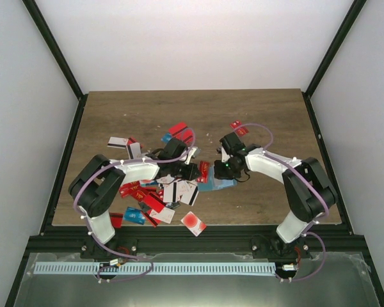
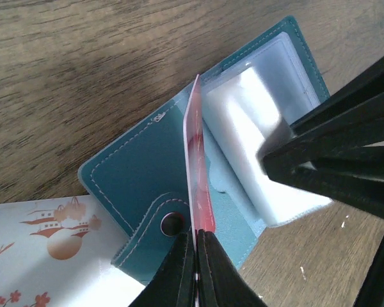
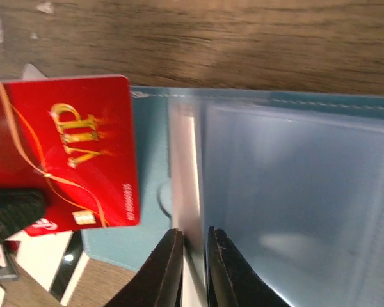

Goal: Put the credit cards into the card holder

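The teal card holder (image 1: 225,185) (image 2: 134,173) lies open on the wooden table between the two arms, its clear sleeves (image 2: 243,134) fanned up. My left gripper (image 2: 196,240) (image 1: 198,174) is shut on a red credit card (image 2: 197,166), held edge-on over the holder's inner pocket. In the right wrist view the same card is a red VIP card (image 3: 70,153) to the left. My right gripper (image 3: 193,240) (image 1: 221,171) has its narrow jaws either side of one clear sleeve (image 3: 185,166) of the holder (image 3: 147,128), pinching it upright.
A heap of mostly red and white cards (image 1: 153,198) lies under and left of the left arm. More cards (image 1: 182,132) lie behind it, and one red card (image 1: 239,128) lies behind the right arm. A white card with a red dot (image 1: 193,222) sits near the front edge.
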`<state>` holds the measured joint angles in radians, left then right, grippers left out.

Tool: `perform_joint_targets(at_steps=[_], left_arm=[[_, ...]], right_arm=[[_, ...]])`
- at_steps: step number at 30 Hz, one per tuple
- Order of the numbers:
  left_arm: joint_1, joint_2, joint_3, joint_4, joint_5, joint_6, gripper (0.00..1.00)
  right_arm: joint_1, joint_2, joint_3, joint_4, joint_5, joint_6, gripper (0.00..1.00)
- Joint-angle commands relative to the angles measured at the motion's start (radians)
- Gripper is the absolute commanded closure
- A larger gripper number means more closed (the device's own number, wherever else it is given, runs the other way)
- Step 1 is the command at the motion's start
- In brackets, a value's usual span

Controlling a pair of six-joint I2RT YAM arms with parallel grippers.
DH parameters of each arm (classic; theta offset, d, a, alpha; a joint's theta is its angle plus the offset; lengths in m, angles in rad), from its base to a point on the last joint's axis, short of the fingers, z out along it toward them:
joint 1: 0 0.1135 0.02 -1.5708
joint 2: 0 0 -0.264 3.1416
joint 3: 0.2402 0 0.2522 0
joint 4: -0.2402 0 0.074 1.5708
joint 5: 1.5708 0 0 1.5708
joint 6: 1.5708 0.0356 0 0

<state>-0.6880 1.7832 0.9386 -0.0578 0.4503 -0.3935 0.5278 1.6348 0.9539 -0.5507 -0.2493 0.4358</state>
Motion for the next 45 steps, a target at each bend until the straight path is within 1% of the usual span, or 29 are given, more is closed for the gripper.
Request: perform_joint_targets(at_steps=[1, 4, 7, 13, 16, 20, 26, 29, 39, 43, 45], left_arm=[[-0.005, 0.024, -0.022, 0.019, -0.005, 0.003, 0.96], [-0.007, 0.016, -0.03, 0.024, 0.0, 0.001, 0.96], [-0.005, -0.008, -0.036, 0.021, 0.0, -0.002, 0.96], [0.0, -0.096, -0.058, 0.015, -0.023, -0.02, 0.96], [0.012, -0.149, -0.061, 0.004, -0.053, -0.048, 0.96], [0.033, -0.227, -0.068, 0.006, -0.106, -0.093, 0.96], [0.045, -0.303, -0.076, 0.064, -0.11, -0.145, 0.96], [0.045, -0.271, -0.049, 0.089, -0.074, -0.156, 0.96], [0.045, -0.031, 0.037, 0.243, 0.014, -0.249, 0.96], [0.044, 0.017, 0.027, 0.277, 0.014, -0.29, 0.96], [0.042, 0.031, 0.016, 0.287, 0.015, -0.299, 0.96]], right_arm=[[0.011, 0.024, 0.034, 0.111, -0.127, 0.026, 0.83], [0.011, 0.036, 0.018, 0.186, -0.196, 0.039, 0.71], [0.011, 0.056, 0.005, 0.24, -0.235, 0.046, 0.65], [0.011, 0.071, -0.073, 0.371, -0.349, 0.075, 0.64], [0.011, 0.078, -0.107, 0.393, -0.333, 0.083, 0.64], [0.011, 0.085, -0.142, 0.407, -0.312, 0.082, 0.67], [0.011, 0.113, -0.173, 0.443, -0.329, 0.074, 0.67], [0.011, 0.111, -0.183, 0.456, -0.34, 0.071, 0.68], [0.011, 0.059, -0.196, 0.456, -0.337, 0.048, 0.67], [0.009, 0.037, -0.187, 0.447, -0.333, 0.048, 0.63], [0.008, 0.024, -0.177, 0.436, -0.335, 0.052, 0.57]])
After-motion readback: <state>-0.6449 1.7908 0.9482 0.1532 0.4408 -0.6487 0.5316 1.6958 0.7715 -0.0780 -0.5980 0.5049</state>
